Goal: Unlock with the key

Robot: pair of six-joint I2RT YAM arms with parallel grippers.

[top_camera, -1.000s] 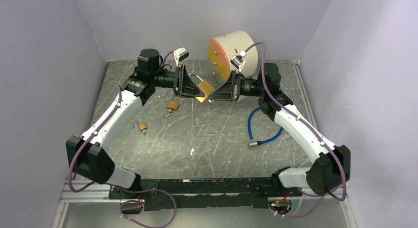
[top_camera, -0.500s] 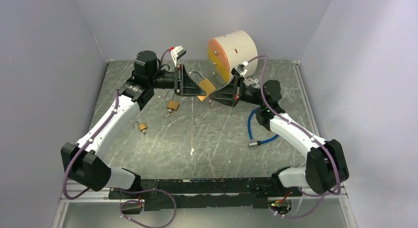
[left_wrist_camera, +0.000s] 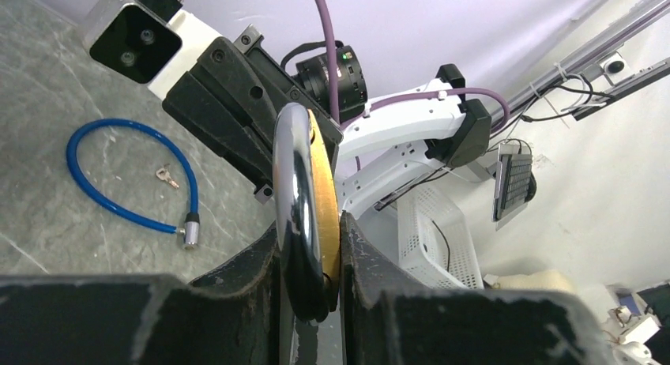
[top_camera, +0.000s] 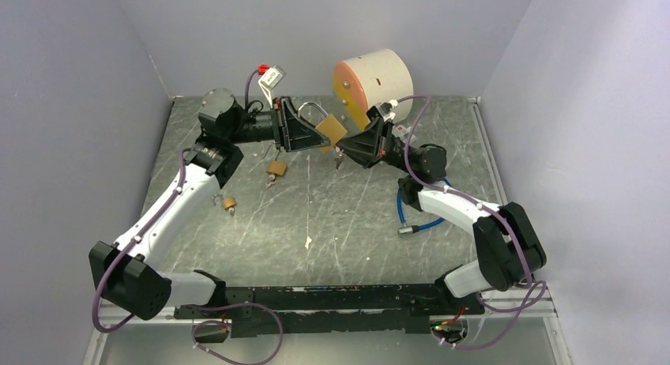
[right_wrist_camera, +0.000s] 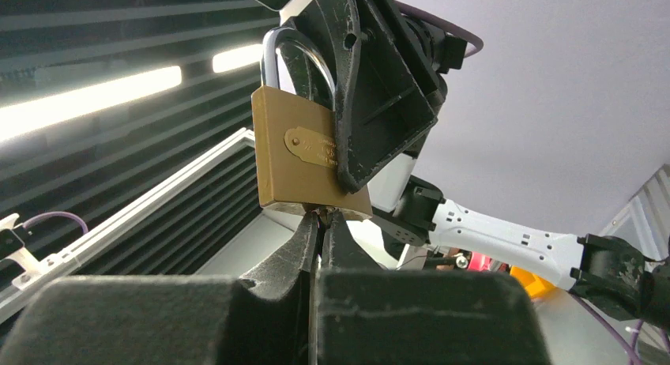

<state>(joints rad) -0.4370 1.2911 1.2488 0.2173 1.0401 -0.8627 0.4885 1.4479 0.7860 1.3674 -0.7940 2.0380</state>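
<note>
A brass padlock (top_camera: 330, 130) with a steel shackle hangs in the air over the back of the table. My left gripper (top_camera: 306, 133) is shut on it, its fingers pinching the body and shackle from both sides (left_wrist_camera: 310, 254). In the right wrist view the padlock (right_wrist_camera: 304, 156) hangs just above my right gripper (right_wrist_camera: 320, 223). That gripper is shut, its tips pressed against the padlock's underside at the keyhole. Only a sliver of the key shows between the tips. In the top view the right gripper (top_camera: 344, 148) meets the padlock from the right.
Two small brass padlocks (top_camera: 276, 168) (top_camera: 228, 202) lie on the table's left half. A blue cable lock (top_camera: 423, 215) with a loose key (left_wrist_camera: 166, 175) lies right of centre. A big beige cylinder (top_camera: 373, 84) stands at the back. A white scrap (top_camera: 308, 242) lies mid-table.
Both grippers have risen a little and their wrists have turned. The padlock has risen a little and tilted. Both grips have held.
</note>
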